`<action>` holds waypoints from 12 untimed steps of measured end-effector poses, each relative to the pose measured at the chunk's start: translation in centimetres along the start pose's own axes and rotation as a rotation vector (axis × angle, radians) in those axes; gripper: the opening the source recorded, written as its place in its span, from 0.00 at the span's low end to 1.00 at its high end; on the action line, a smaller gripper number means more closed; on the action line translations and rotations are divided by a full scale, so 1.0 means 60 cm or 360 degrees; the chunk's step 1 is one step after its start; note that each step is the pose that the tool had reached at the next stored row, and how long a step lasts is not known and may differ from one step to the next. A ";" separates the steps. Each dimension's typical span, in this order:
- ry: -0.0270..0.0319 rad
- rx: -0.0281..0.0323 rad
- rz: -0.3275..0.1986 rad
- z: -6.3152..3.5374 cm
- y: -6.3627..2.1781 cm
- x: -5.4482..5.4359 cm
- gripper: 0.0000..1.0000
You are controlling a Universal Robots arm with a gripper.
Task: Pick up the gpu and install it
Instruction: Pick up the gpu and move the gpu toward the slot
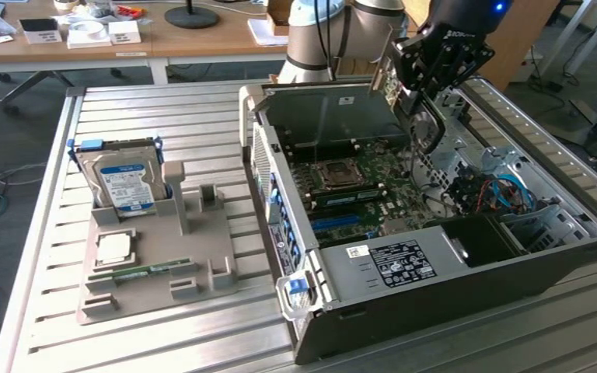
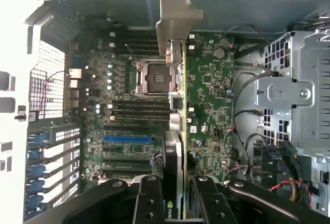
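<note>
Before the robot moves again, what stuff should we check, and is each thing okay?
1. gripper shut on the gpu: ok, a finger presses each side.
2. gpu hanging over the open computer case: ok.
3. Blue slot on the board empty: ok.
4. gpu lined up with a slot: cannot tell.
5. Cables apart from the gpu: ok, they lie by the drive cage.

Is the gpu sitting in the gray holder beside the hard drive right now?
No, the gripper is shut on the gpu, holding it edge-on above the motherboard in the open case.
</note>
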State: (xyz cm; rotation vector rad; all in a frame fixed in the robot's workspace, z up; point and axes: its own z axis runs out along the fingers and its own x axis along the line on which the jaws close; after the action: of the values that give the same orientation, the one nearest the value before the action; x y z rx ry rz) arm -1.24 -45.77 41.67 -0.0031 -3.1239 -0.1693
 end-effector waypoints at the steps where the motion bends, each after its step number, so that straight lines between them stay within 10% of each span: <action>1: 0.00000 0.00000 0.0000 0.000 0.000 0.000 0.27; 12: -0.00530 -0.00002 0.0013 0.007 -0.001 0.002 0.27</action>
State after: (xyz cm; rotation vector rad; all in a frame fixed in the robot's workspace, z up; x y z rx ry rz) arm -1.37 -45.77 41.24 -0.0189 -3.1566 -0.1711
